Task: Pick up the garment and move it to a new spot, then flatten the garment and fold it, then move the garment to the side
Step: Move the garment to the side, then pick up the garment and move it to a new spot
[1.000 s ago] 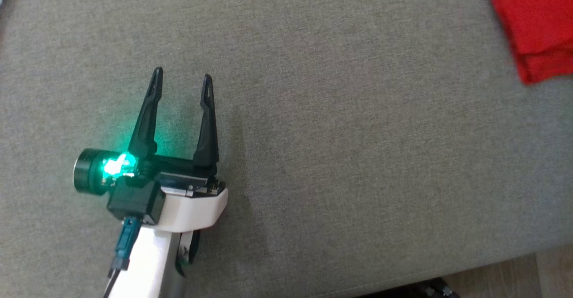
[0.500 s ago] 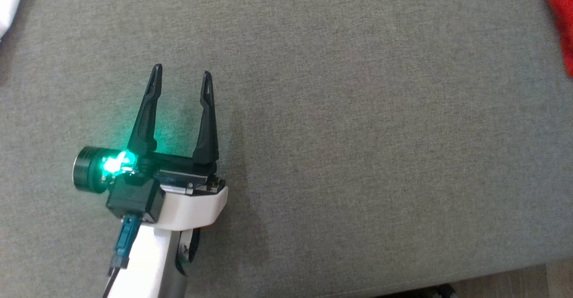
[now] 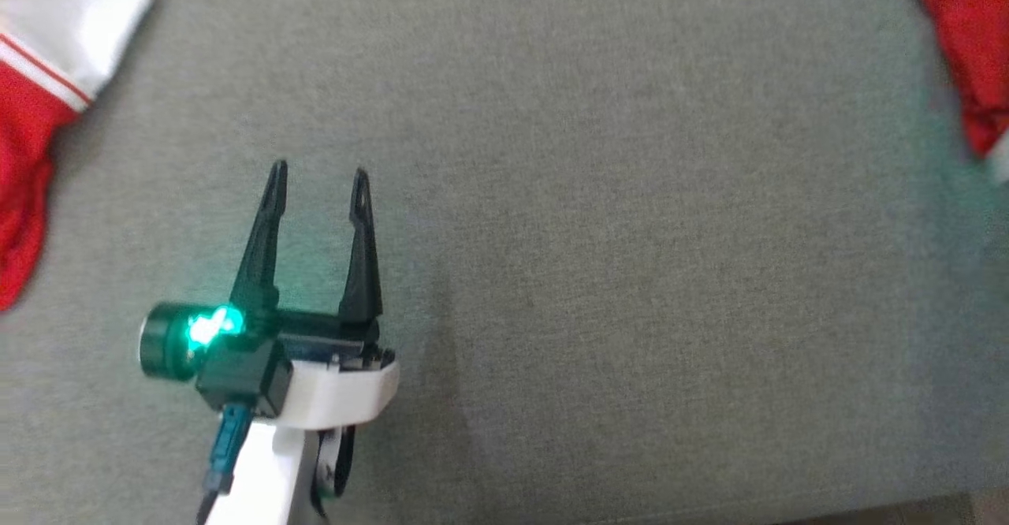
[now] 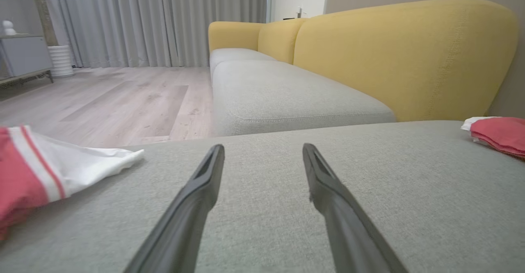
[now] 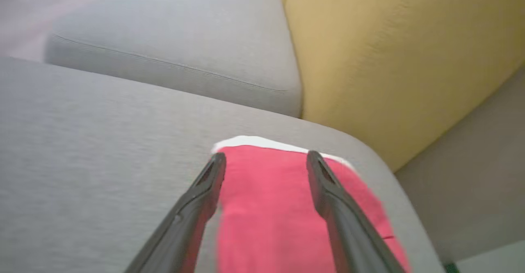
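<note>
A flat grey seat cushion [image 3: 631,273] spread across the head view. The left gripper [image 3: 319,169] sat at the lower left above it. Its 2 dark fingers stood wide apart with nothing between them, and a green light glowed at its base. The red garment [image 3: 958,36] lay at the top right corner, cut off by the edge and well apart from that gripper. A red and white cloth [image 3: 31,99] lay at the top left corner, also partly cut off.

In the left wrist view the left gripper [image 4: 263,148] pointed low along the seat cushion [image 4: 262,215], jaws wide and empty. The red and white cloth [image 4: 37,174] lay crumpled at the left edge. The red garment [image 4: 498,135] rested at the far right, near the foot of a yellow backrest [image 4: 402,55]. Beyond the cushion's end were a second grey cushion [image 4: 283,96], a wooden floor [image 4: 123,101], grey curtains [image 4: 164,19] and a pale cabinet [image 4: 24,55].

The right wrist view was blurred. The right gripper [image 5: 266,156] hung over the red garment [image 5: 266,215], its 2 fingers spread wide with the fabric showing between them. Nothing was pinched, and whether the tips touched the fabric could not be told. The garment lay flat, a white strip along its far edge, near the rounded corner of the seat cushion [image 5: 102,150] and close to the yellow backrest [image 5: 389,60].
</note>
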Available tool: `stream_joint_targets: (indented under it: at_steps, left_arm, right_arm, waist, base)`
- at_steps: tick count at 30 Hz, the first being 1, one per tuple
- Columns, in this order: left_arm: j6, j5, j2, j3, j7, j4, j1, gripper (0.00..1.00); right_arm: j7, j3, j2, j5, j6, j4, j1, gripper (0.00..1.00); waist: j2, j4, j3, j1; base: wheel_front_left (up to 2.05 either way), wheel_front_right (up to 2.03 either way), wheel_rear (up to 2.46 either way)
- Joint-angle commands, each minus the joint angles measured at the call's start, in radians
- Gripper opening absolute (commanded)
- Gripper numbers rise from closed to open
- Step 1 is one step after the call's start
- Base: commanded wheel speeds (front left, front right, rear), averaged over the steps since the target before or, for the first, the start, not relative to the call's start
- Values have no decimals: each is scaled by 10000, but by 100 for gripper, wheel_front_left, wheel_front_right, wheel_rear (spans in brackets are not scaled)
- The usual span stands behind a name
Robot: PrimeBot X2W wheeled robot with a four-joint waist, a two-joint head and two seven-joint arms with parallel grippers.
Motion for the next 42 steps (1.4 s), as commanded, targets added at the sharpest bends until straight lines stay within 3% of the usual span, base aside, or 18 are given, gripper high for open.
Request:
stream_joint_targets:
  at_steps: [1, 9, 14, 18, 25, 42]
  left_arm:
    - [71, -59, 10, 345, -42, -242, 164, 100]
    - [471, -697, 7, 381, -42, 393, 902, 100]
    - [688, -849, 6, 587, -42, 598, 1480, 100]
    - [635, -631, 6, 721, -42, 501, 1892, 100]
    - [610, -506, 5, 1051, -42, -28, 3036, 100]
    - [485, -540, 5, 1057, -42, -217, 3581, 100]
  right_arm:
    - [-152, 109, -45, 102, -7, -380, 370, 100]
    - [-1914, 1125, 2180, 526, -7, -610, 2646, 100]
    - [-2552, 982, 3352, 302, -7, -409, 3814, 100]
    - [-2566, 326, 3867, -470, -7, -2210, 4953, 100]
    - [-2569, 169, 4291, -1073, -7, -3668, 6847, 100]
    - [-2570, 2, 4491, -1284, -7, -3957, 7557, 100]
  waist:
    - [0, 250, -641, 1]
    - [0, 932, -2347, 1]
    - [0, 1195, -3259, 1]
    - [0, 1297, -3823, 1]
    - [0, 1238, -4590, 1]
    - [0, 1427, -4868, 1]
  base:
    - [0, 0, 0]
    - [0, 0, 0]
    - [0, 0, 0]
    - [0, 0, 0]
    - [0, 0, 0]
    - [0, 0, 0]
